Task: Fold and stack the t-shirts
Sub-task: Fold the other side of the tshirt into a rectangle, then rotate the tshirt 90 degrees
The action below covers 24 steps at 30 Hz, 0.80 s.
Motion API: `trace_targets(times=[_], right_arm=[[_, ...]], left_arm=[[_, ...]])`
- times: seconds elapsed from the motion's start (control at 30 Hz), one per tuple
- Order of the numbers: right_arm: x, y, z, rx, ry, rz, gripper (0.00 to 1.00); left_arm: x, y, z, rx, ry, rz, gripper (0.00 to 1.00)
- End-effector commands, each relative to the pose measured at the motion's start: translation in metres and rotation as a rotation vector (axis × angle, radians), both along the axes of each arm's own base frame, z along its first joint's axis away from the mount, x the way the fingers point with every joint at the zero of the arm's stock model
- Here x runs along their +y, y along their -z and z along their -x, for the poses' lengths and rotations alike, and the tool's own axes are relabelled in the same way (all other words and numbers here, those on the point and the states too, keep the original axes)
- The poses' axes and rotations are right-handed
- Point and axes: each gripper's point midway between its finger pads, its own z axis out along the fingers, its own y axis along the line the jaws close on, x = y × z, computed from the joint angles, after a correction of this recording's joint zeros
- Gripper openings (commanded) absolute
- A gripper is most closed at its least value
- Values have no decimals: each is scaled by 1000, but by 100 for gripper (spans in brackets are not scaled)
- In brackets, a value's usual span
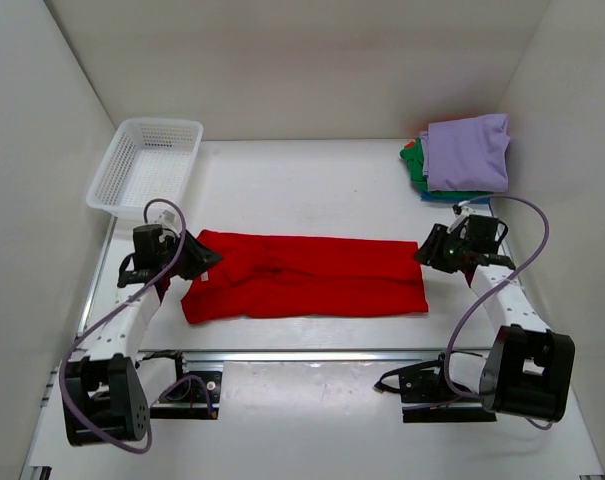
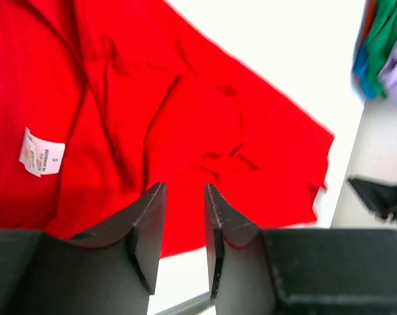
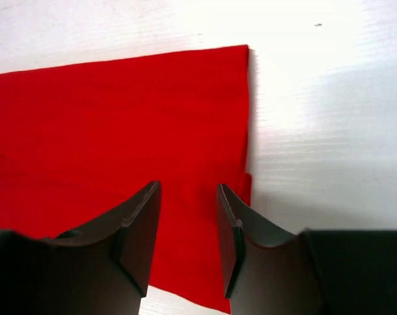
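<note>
The whole table (image 1: 312, 180) is covered from high behind its near edge, at a distance. Each wrist view is set close behind its own fingers, left fingers (image 2: 149, 223) and right fingers (image 3: 142, 230), and is angled down. The red shirt (image 1: 302, 275) is shared by all three views. The stack (image 1: 462, 155) is shared by the top and left wrist views.
</note>
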Motion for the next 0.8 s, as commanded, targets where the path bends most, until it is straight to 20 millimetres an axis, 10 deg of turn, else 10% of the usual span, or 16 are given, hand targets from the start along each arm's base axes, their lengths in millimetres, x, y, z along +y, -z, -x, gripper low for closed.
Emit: trace_targets(times=[0.0, 0.13, 0.33, 0.5, 0.77], right_arm=[[-2, -14, -11, -45, 6, 34, 37], [17, -17, -34, -42, -131, -1, 35], [44, 10, -63, 67, -269, -41, 12], [46, 38, -63, 136, -223, -49, 3], [35, 73, -10, 445, -32, 17, 0]], left_arm=[[11, -23, -14, -95, -109, -30, 41], [1, -28, -11, -103, -79, -52, 45], [-54, 29, 16, 121, 134, -88, 46], [-63, 81, 29, 277, 161, -136, 46], [-86, 90, -81, 337, 228, -207, 46]])
